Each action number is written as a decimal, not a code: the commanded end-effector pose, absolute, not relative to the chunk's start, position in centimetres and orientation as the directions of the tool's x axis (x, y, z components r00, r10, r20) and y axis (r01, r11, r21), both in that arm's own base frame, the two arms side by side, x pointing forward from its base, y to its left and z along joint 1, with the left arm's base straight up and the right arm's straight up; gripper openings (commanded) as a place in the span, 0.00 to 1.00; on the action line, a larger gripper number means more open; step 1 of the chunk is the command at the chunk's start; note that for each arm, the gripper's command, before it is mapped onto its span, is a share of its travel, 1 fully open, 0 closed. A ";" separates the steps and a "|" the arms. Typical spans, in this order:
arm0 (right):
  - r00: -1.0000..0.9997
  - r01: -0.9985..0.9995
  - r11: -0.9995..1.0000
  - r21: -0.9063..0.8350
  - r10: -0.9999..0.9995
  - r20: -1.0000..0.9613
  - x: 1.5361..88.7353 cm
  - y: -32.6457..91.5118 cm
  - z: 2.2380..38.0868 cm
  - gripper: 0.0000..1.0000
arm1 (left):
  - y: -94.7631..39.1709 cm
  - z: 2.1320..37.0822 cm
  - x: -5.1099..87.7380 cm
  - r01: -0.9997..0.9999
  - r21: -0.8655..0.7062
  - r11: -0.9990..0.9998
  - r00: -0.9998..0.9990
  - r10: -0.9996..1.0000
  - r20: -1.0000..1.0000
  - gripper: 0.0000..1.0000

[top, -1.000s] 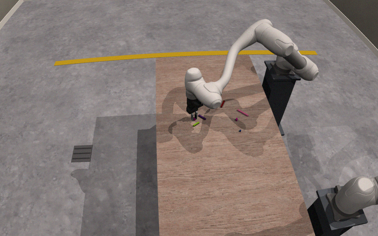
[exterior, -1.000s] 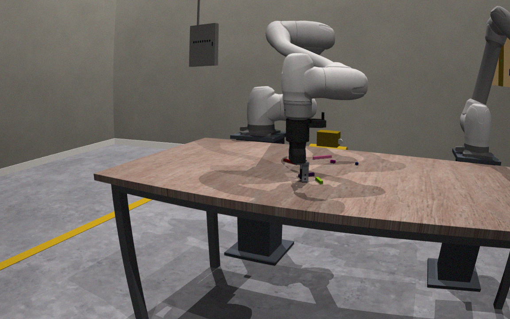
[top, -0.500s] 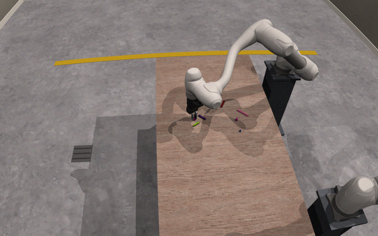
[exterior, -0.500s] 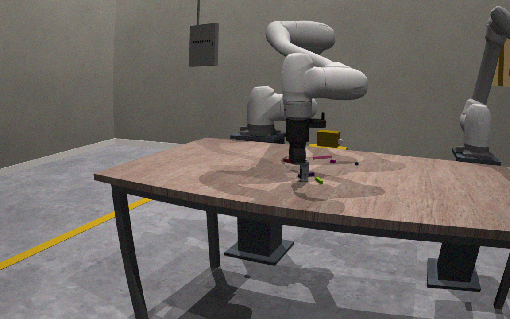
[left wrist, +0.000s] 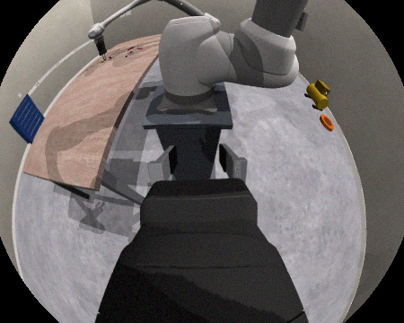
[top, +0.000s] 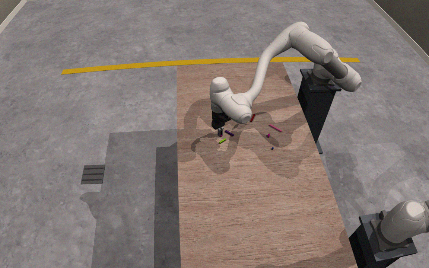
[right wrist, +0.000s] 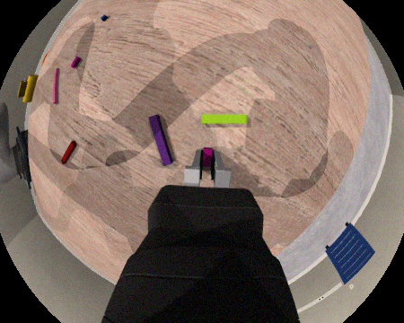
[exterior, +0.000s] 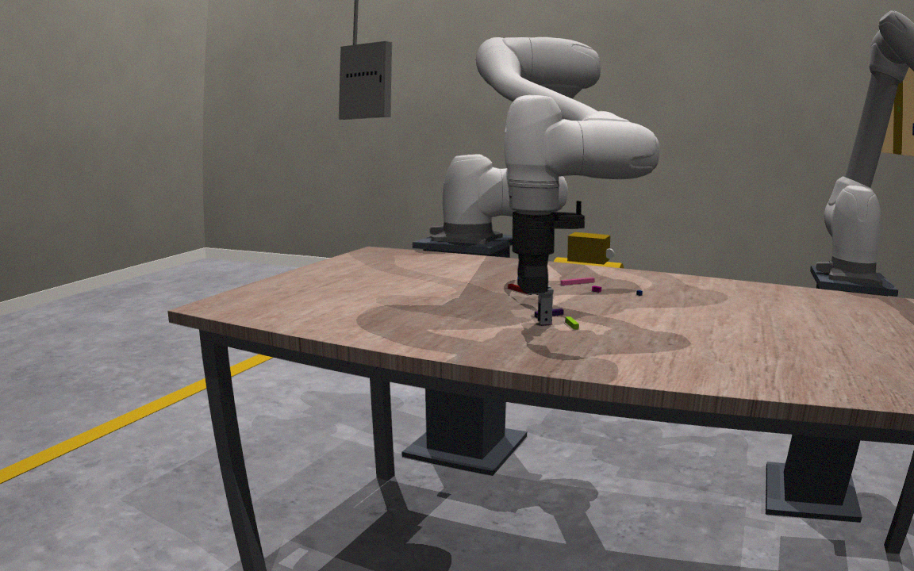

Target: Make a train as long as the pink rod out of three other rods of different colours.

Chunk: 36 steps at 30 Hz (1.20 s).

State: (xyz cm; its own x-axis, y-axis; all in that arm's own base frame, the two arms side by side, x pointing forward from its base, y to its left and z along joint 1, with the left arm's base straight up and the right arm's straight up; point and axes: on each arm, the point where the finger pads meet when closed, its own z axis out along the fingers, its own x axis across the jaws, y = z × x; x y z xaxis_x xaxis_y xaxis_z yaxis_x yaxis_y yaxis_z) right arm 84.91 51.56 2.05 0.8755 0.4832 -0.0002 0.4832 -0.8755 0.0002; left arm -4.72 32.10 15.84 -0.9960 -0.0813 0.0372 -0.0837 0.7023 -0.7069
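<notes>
My right gripper (top: 221, 132) (exterior: 544, 322) (right wrist: 206, 159) is low at the table, shut on a short magenta rod (right wrist: 207, 152). A lime rod (top: 222, 140) (exterior: 572, 322) (right wrist: 224, 118) lies just beyond the fingertips, crosswise to the held rod, with a gap between. A purple rod (top: 229, 133) (right wrist: 161, 140) lies slanted to the left in the right wrist view. A second magenta rod (top: 268, 135) (exterior: 596, 289) (right wrist: 75, 62), a blue rod (top: 272, 148) (exterior: 639, 292) (right wrist: 104, 18) and the pink rod (top: 275, 127) (exterior: 577, 281) (right wrist: 56, 86) lie farther off. My left gripper (left wrist: 197, 153) is open and empty, away from the table.
A red rod (top: 252, 118) (exterior: 515, 287) (right wrist: 68, 152) lies apart from the others, on the purple rod's far side from the lime rod. The wooden table (top: 259, 206) (exterior: 766, 340) carries all the rods. The left arm's base stands off the table's long edge.
</notes>
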 end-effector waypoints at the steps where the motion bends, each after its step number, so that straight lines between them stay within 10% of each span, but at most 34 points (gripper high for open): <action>1: 0.876 0.483 -0.876 0.000 0.483 0.001 84.9 51.6 2.2 0.24 | 32.1 15.9 -4.7 -0.084 -0.706 0.703 -0.996 -0.081 0.038 1.00; 21: 0.876 0.483 -0.876 0.000 0.483 0.001 84.9 51.6 2.6 0.24 | 32.1 15.9 -4.7 -0.084 -0.706 0.703 -0.996 -0.081 0.038 1.00; 36: 0.876 0.483 -0.876 0.000 0.483 0.001 84.9 51.6 10.7 0.24 | 32.1 15.9 -4.7 -0.084 -0.706 0.703 -0.996 -0.081 0.038 1.00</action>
